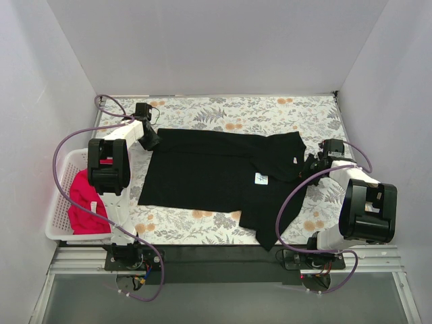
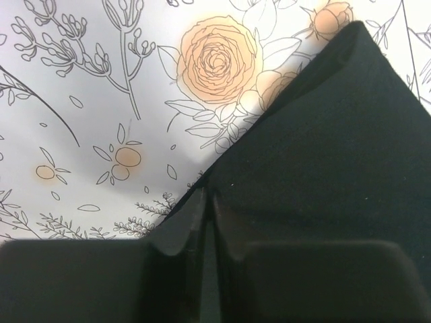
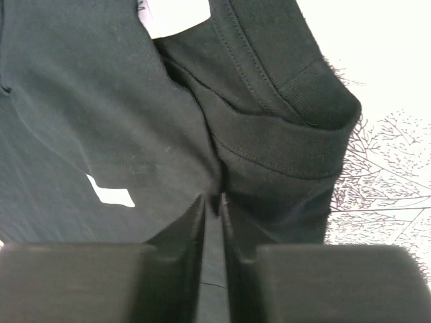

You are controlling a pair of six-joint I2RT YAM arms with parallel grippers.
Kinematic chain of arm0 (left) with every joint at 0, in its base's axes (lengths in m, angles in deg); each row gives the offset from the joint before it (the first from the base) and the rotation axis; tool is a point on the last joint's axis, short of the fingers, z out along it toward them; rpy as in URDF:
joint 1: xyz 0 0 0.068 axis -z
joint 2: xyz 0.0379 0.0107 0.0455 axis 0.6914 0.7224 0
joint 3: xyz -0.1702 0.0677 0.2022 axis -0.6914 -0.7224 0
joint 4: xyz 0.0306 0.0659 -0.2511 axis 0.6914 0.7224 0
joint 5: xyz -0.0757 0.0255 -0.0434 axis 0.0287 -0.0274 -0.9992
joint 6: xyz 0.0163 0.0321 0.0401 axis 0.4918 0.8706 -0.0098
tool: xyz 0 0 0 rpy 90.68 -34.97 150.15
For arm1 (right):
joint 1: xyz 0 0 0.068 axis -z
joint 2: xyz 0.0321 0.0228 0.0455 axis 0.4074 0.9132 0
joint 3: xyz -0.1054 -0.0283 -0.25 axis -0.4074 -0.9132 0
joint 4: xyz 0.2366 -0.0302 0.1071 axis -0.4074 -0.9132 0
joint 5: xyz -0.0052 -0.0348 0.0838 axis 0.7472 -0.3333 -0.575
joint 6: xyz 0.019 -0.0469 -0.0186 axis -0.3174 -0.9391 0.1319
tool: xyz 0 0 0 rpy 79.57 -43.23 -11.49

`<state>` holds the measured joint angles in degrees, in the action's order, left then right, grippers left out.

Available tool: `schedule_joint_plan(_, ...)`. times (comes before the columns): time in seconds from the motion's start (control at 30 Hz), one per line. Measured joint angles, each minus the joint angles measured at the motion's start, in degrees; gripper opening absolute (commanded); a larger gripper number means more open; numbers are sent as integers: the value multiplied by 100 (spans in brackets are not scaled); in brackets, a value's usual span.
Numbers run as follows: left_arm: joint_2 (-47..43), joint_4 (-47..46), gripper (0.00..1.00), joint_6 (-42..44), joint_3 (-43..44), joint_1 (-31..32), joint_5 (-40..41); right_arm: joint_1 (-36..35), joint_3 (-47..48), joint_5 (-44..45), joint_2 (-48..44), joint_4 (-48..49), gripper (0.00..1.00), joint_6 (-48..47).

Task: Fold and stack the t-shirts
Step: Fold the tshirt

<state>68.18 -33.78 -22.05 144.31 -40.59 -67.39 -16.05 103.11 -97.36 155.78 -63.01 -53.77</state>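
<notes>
The black t-shirt (image 1: 209, 172) lies with its far side folded over in the middle of the flowered table cover (image 1: 270, 111); its long axis runs across the table, hem to the left, neck to the right, with its white neck label (image 1: 260, 179) facing up; one sleeve points toward the near edge, the other lies at the far right. The left gripper (image 1: 150, 140) is at the hem's far corner, fingers pressed together on the cloth edge. The right gripper (image 1: 312, 164) is at the neck end, slightly open over a fold of the black cloth beside a ribbed band (image 3: 296, 151). The red-pink t-shirt (image 1: 84, 202) lies bunched in the white basket (image 1: 52, 226) at the table's left edge, apart from the black one.
</notes>
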Motion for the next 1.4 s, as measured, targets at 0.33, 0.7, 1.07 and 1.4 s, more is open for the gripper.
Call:
schedule_joint_plan(0.33, -170, 142, 47, 118, 37, -98, 72, 37, 986, 33, 197, 136, 60, -26)
schedule_joint_plan(0.7, -363, -332, 44, 529, 756, -142, -557, 566, 2743, -638, 2063, 1196, 59, 240)
schedule_joint_plan(1.07, 461, -817, 35, 844, 946, -116, -1217, 584, 3711, -1314, 3633, 1694, 52, 638)
schedule_joint_plan(1.4, 922, -970, 31, 907, 1150, -90, -1368, 588, 3917, -1598, 4004, 1993, 48, 804)
